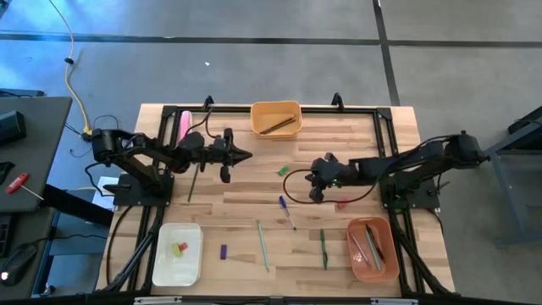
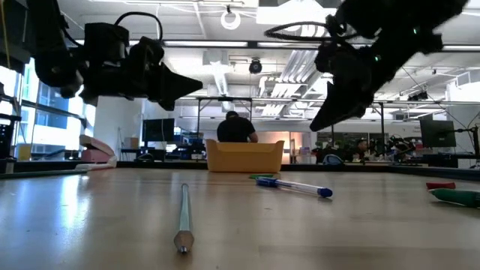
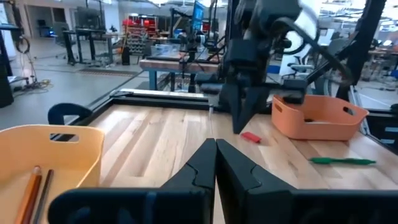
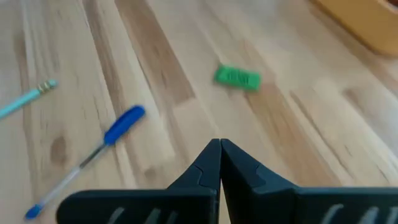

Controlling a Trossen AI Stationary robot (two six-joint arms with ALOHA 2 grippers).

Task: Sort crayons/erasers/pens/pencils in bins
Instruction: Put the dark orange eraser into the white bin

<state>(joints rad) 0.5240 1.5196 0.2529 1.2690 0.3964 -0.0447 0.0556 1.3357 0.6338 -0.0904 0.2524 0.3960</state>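
Observation:
My left gripper (image 1: 247, 155) is shut and holds nothing; it hangs level above the table, below the yellow-orange bin (image 1: 276, 119), which holds pencils (image 3: 31, 186). My right gripper (image 1: 314, 196) is shut, slants down and touches nothing. A green eraser (image 4: 237, 78) lies flat ahead of it, a blue pen (image 4: 93, 155) beside it, and a red eraser (image 1: 342, 204) close by. The white bin (image 1: 161, 263) holds short pieces. The salmon-orange bin (image 1: 385, 271) holds pens. A teal pencil (image 1: 263, 244), a green pen (image 1: 323, 248), a purple eraser (image 1: 223, 252) and a dark pencil (image 1: 193, 182) lie loose.
A thick pink bar (image 1: 185, 124) lies at the far left of the table. A black frame (image 1: 356, 108) runs along the far edge and both sides. Bare wood shows between the two grippers. A person stands in the room behind the yellow-orange bin (image 2: 244, 156).

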